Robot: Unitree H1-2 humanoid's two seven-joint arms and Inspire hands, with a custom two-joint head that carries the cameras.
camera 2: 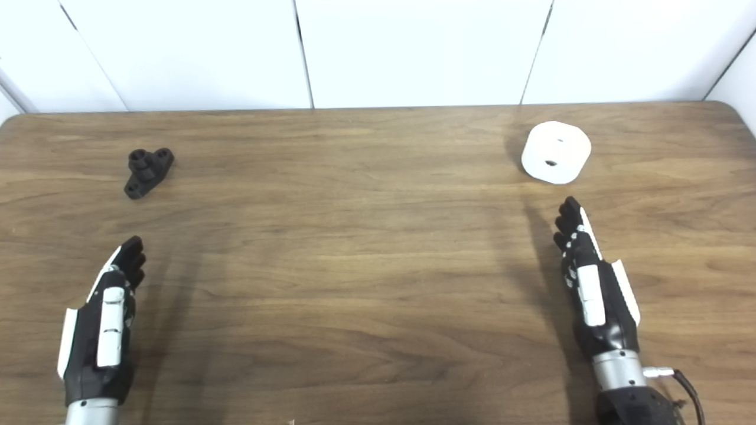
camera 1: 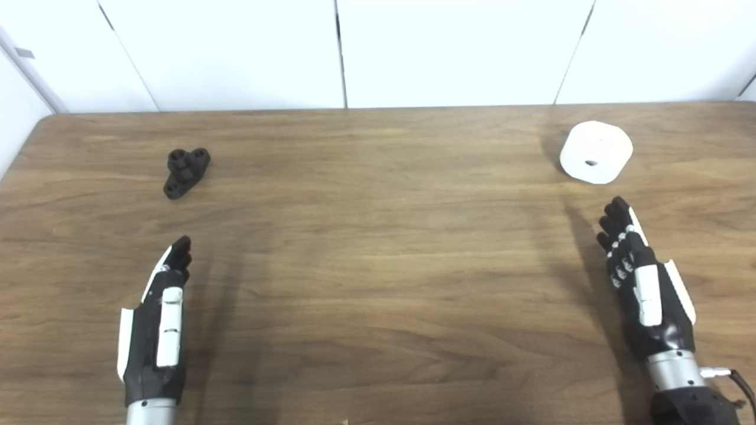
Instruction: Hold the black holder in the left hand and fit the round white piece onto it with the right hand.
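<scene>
The black holder (camera 1: 186, 172) lies on the wooden table (camera 1: 378, 248) at the far left, a small bracket with round sockets. A round white piece (camera 1: 596, 151) with a small centre hole rests at the far right. My left hand (camera 1: 158, 324) is low at the front left, fingers stretched out and pointing toward the holder, well short of it, holding nothing. On the other side, my right hand (camera 1: 644, 283) is also open, fingers extended, its tips a short way in front of the white piece without touching it.
White wall panels (camera 1: 378, 53) rise behind the table's far edge. The table's left corner (camera 1: 41, 121) shows in the left eye view and its right corner (camera 2: 723, 106) in the right eye view. A thin cable (camera 1: 741, 383) trails from the right wrist.
</scene>
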